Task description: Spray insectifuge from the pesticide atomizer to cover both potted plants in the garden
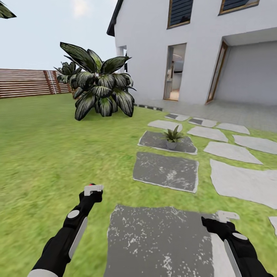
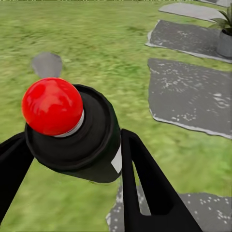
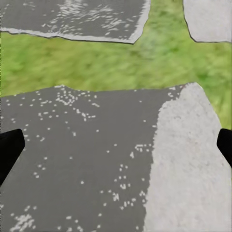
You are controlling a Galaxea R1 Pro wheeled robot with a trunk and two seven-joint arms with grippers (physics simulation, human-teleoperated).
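Black left tool (image 2: 72, 159) half-hides pesticide atomizer (image 2: 77, 135).

Matt black pesticide atomizer (image 2: 82, 145), glossy red cap; rough stepping stones (image 1: 166, 171).

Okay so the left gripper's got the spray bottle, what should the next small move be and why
Probably roll forward toward the potted plant. The left gripper is shut on the pesticide atomizer, red dot up, but the plant sits on a stepping stone two stones ahead, likely too far to spray. The right gripper hangs open.
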